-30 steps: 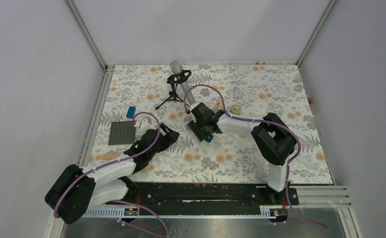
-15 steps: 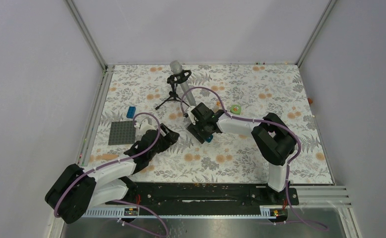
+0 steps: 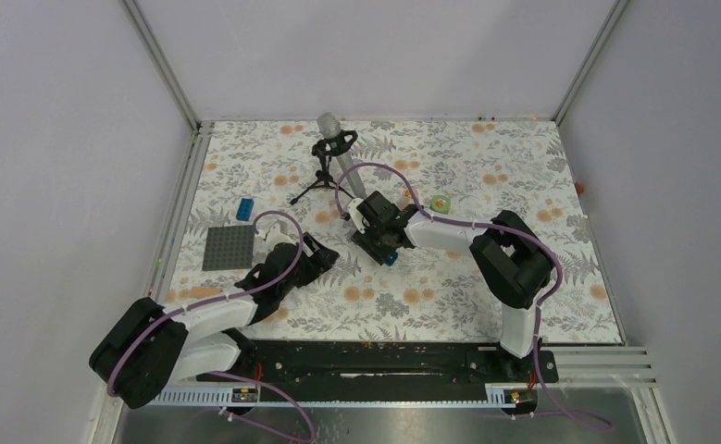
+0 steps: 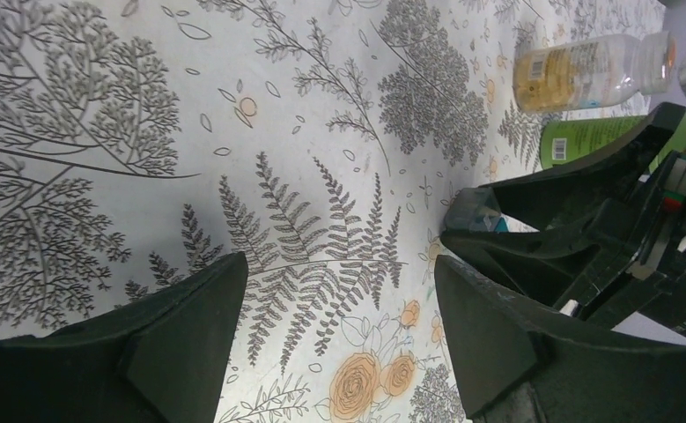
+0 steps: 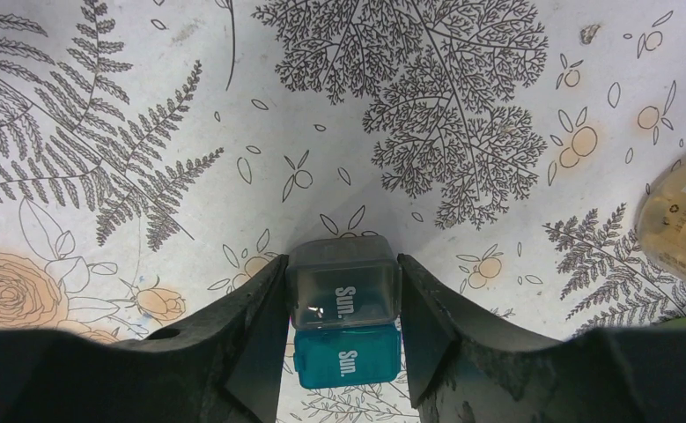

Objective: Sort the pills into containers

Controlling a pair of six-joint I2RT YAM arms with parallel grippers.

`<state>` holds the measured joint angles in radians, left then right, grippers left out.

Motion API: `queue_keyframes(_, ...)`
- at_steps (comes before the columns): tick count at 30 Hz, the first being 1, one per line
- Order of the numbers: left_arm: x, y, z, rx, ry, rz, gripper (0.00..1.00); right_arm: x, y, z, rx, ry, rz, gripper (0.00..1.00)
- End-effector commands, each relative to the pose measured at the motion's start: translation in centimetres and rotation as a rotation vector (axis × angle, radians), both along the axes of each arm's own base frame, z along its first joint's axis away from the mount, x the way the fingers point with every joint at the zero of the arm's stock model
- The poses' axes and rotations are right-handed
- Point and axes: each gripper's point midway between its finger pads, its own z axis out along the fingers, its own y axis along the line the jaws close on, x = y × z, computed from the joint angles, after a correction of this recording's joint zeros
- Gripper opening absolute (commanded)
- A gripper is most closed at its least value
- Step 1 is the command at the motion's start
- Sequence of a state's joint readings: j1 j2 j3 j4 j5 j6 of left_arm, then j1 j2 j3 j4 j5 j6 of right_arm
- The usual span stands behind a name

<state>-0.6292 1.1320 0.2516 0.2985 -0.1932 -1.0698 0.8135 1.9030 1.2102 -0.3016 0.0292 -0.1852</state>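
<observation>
Clamping the pill box point(image 5: 345, 304) from both sides, the right end effector point(image 5: 343, 264) holds it close to the tabletop point(image 5: 462, 106), its long axis along the fingers, clear "Sun." half at the tips, teal half toward the wrist. The left end effector point(image 4: 337, 273) gapes wide and empty just short of the right one. Since a second ago the right end effector has edged slightly outward.

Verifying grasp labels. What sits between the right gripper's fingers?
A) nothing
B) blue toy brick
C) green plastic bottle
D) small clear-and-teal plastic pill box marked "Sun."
D: in the right wrist view, the right gripper has a finger against each side of the small clear-and-teal plastic pill box, which is printed "Sun."
</observation>
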Motion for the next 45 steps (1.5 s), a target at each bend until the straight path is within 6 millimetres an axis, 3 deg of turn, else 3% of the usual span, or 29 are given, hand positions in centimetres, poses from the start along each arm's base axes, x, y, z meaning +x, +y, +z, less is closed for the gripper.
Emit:
queue_keyframes(1,0.3,-1.6,1.4,-0.067,-0.063,-0.074,0.78,0.9,1.4,2.6,0.069,-0.049,-0.060,0.36)
queue_keyframes(5,-0.2,-3.4,2.5,-0.118,-0.121,-0.173,0.78,0.2,2.0,4.9,0.168,0.006,-0.234,0.36)
queue_keyframes(13,-2.3,-8.2,7.4,-0.232,-0.318,-0.409,0.78,-1.2,2.5,9.4,0.406,0.093,-0.584,0.37)
queue_keyframes(21,-2.8,-9.4,10.0,-0.314,-0.397,-0.413,0.78,-2.1,2.9,12.0,0.554,0.157,-0.717,0.38)
queue_keyframes(27,-2.2,-10.2,10.5,-0.310,-0.400,-0.399,0.77,-2.7,3.2,12.5,0.606,0.199,-0.752,0.38)
queue_keyframes(45,-1.3,-10.5,9.3,-0.369,-0.323,-0.330,0.50,-3.7,4.1,11.6,0.631,0.289,-0.763,0.38)
